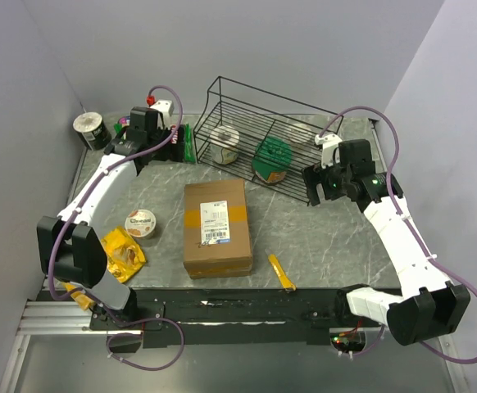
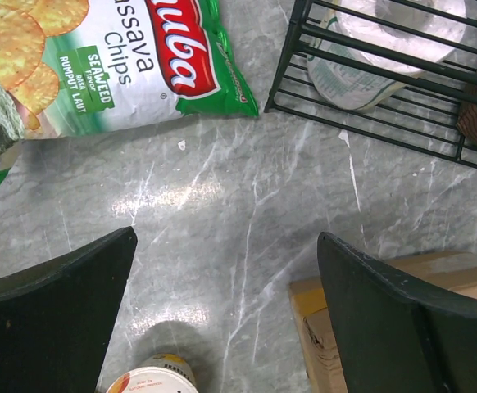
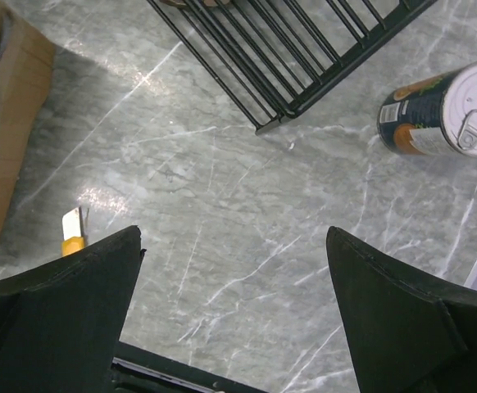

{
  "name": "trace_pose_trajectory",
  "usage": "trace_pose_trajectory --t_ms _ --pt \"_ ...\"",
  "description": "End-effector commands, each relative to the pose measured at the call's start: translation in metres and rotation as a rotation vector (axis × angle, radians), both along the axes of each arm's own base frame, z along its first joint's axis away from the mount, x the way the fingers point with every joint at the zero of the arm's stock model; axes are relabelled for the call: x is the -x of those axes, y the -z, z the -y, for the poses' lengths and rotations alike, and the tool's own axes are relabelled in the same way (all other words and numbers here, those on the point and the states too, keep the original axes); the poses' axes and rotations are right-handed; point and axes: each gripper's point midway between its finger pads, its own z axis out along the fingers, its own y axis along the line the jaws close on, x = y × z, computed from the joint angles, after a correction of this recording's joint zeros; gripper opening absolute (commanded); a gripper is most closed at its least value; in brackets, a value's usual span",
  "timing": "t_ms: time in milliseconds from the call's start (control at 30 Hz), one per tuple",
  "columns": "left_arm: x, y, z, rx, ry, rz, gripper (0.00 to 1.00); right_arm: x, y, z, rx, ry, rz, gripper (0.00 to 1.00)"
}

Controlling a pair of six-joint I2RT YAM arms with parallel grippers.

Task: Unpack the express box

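The express box (image 1: 216, 227) is a brown cardboard box with a white label and yellowish tape. It lies closed at the middle of the table. Its corner shows in the left wrist view (image 2: 402, 327) and its edge in the right wrist view (image 3: 5, 123). My left gripper (image 1: 144, 135) is open and empty at the back left, above bare table (image 2: 226, 236) and left of the box corner. My right gripper (image 1: 324, 182) is open and empty, to the right of the box and above bare table (image 3: 233, 232).
A black wire basket (image 1: 271, 96) stands behind the box, holding a white roll (image 1: 224, 141) and a green item (image 1: 271, 155). A chips bag (image 2: 115, 65), a cup (image 1: 141, 222) and a yellow packet (image 1: 122, 254) lie on the left. A yellow knife (image 1: 282, 273) and a can (image 3: 443, 110) lie on the right.
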Motion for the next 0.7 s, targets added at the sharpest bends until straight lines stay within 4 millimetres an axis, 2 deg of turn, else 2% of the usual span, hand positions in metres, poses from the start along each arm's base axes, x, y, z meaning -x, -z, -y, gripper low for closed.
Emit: trace_pose_trajectory --t_ms 0,100,200,233,267,300,333,400,433,500,600,633,667 --pt "0.004 -0.038 0.005 0.036 0.023 0.08 0.99 0.004 -0.009 -0.008 -0.026 -0.065 0.027 1.0" --pt "0.013 -0.036 0.01 0.041 0.074 0.071 0.98 0.03 -0.004 -0.028 -0.045 -0.309 -0.025 1.0" --pt "0.025 -0.026 0.01 -0.004 0.142 0.061 0.97 0.056 -0.001 -0.055 -0.098 -0.467 -0.066 1.0" --pt "0.027 -0.024 0.012 -0.042 0.189 0.079 0.97 0.063 0.005 -0.059 -0.092 -0.495 -0.087 0.99" --pt "0.032 -0.013 0.004 -0.161 0.237 0.092 0.95 0.069 0.01 -0.064 -0.076 -0.524 -0.097 0.98" --pt "0.034 -0.012 0.002 -0.217 0.254 0.114 0.95 0.072 0.015 -0.069 -0.066 -0.548 -0.097 0.98" --pt "0.028 -0.017 -0.005 -0.271 0.225 0.164 0.95 0.084 0.023 -0.08 -0.06 -0.607 -0.108 0.97" --pt "0.03 -0.024 -0.016 -0.334 0.216 0.188 0.98 0.092 0.026 -0.094 -0.087 -0.665 -0.095 0.97" --pt "0.031 -0.026 -0.018 -0.36 0.228 0.187 0.97 0.1 0.033 -0.102 -0.099 -0.699 -0.109 0.96" --pt "0.04 -0.03 -0.02 -0.362 0.236 0.145 0.97 0.105 0.037 -0.11 -0.13 -0.702 -0.121 0.96" --pt "0.063 -0.04 -0.02 -0.334 0.262 0.081 0.95 0.105 0.045 -0.123 -0.171 -0.681 -0.174 0.9" --pt "0.074 -0.055 -0.02 -0.308 0.259 0.103 0.96 0.1 0.042 -0.127 -0.169 -0.675 -0.166 0.88" --pt "0.082 -0.06 -0.02 -0.294 0.262 0.106 0.96 0.098 0.042 -0.131 -0.162 -0.674 -0.169 0.86"
